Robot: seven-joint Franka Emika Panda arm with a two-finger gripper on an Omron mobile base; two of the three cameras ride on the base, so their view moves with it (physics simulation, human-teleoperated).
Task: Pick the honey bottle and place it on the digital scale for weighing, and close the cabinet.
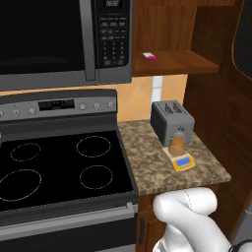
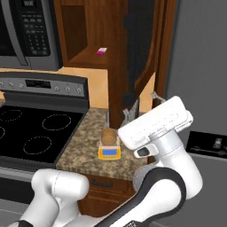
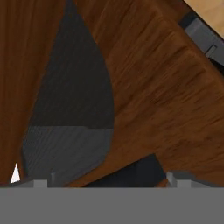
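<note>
The amber-brown honey bottle [image 1: 177,143] [image 2: 108,136] stands upright on the small yellow-orange digital scale [image 1: 183,162] [image 2: 109,153], on the granite counter in front of the toaster. The reddish-brown cabinet door [image 1: 216,118] [image 2: 141,53] [image 3: 166,87] stands swung open, its dark arched panel facing the room. My gripper [image 2: 142,104] [image 3: 108,181] is open, right up against the door's lower part, with the fingertips spread wide and nothing between them. In the hand view the wood and the dark panel are very close.
A grey two-slot toaster [image 1: 171,121] stands behind the scale. A small pink-and-white item [image 1: 150,56] [image 2: 101,51] lies on the open cabinet shelf. To the left are the microwave [image 1: 59,39] and the black stove [image 1: 59,167]. A grey fridge wall [image 2: 199,66] stands to the right.
</note>
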